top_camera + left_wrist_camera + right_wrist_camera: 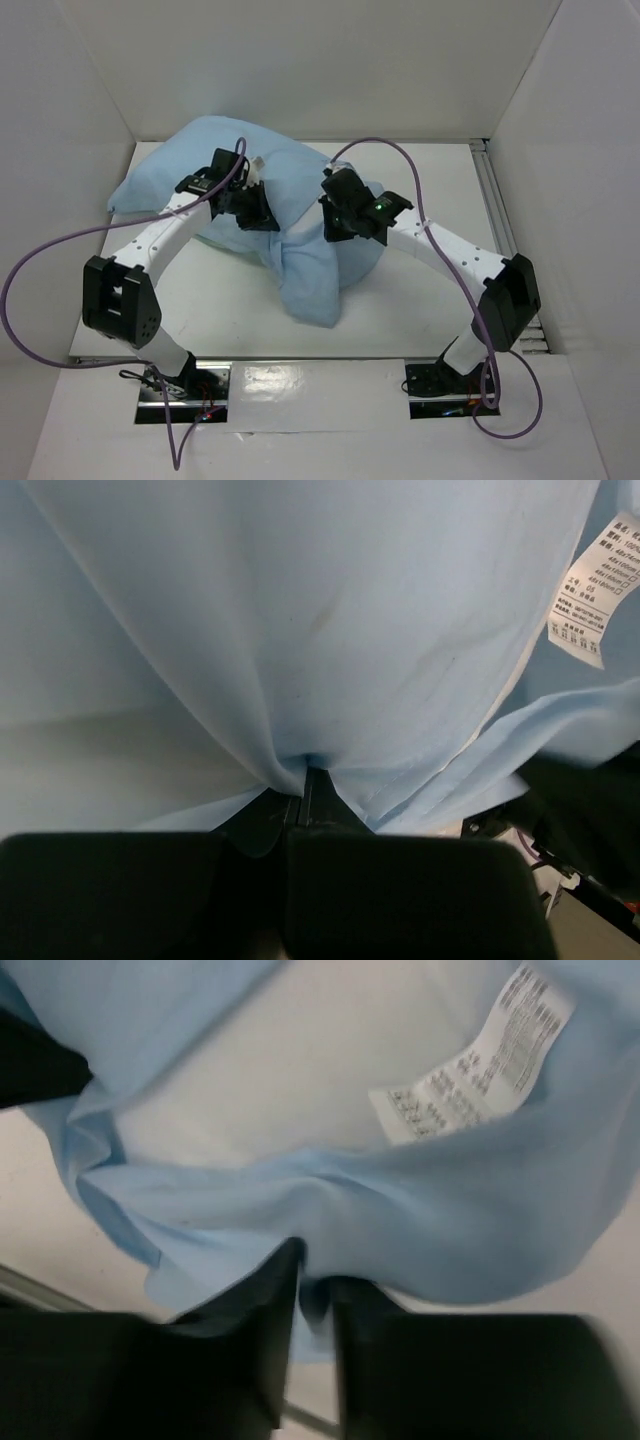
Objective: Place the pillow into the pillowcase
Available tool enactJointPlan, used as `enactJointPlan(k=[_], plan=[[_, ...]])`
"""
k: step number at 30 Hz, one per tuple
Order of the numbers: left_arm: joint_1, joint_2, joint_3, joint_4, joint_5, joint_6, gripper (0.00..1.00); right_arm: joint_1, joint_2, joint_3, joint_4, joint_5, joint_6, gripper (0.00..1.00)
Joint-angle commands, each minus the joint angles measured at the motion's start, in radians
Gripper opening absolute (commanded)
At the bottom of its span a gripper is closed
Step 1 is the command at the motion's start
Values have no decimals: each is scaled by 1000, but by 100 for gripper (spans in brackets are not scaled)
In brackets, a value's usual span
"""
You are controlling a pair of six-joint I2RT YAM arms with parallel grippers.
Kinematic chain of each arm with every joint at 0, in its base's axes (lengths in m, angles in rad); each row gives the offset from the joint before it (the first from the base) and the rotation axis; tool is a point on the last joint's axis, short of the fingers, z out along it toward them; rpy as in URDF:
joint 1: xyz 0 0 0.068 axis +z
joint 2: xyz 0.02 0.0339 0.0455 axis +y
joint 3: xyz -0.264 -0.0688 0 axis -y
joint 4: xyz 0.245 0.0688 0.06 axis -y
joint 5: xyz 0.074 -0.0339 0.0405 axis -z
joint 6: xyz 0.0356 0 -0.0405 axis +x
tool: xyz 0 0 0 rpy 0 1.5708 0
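A white worktop (225, 305), walled on three sides, carries a pale blue pillowcase (185, 165) heaped in a plump mound towards its far side, with one loose flap trailing towards the near edge between the two arms. The pillow (280, 1090) is almost wholly covered from above. It shows best from the right wrist, as a plain white expanse framed by blue cloth. How far it sits inside the case cannot be told.

Both arms reach inward over the mound. The left gripper (305, 785) is clamped on a gathered pinch of the blue fabric, which fans upward in taut folds from its fingertips. The right gripper (315, 1295) is closed on a folded edge of the same cloth, its jaws close together with the fabric caught between them.

A white printed care label (595, 590) hangs at the cloth's edge — seen from both wrists, its print too small to read.
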Motion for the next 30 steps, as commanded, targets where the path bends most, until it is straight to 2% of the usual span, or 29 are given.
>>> enactJointPlan(k=[1,2,3,8,9,14,19,23,27,30], plan=[[-2,4,69,29,33,9,0,-19,23,114,112,38,-23,10],[-2,4,69,29,24,9,0,-19,23,135,112,38,-35,1],[-2,-17,84,29,15,0,0,-19,23,175,121,38,-53,0],[-2,-86,169,29,15,-11,0,-19,23,262,215,-3,-107,0],[-2,-100,236,29,57,-11,0,-19,92,313,209,-12,-131,0],[-11,-100,269,19,105,-32,0,-54,229,391,167,8,-161,0],[-49,4,319,112,160,-95,0,-189,267,344,170,31,-136,0],[-83,110,426,149,170,-116,0,-325,267,324,160,-62,-127,0],[-140,234,575,149,226,-125,0,-358,325,383,147,-81,-149,0],[-161,337,678,137,265,-126,0,-358,353,436,179,-168,-158,0]])
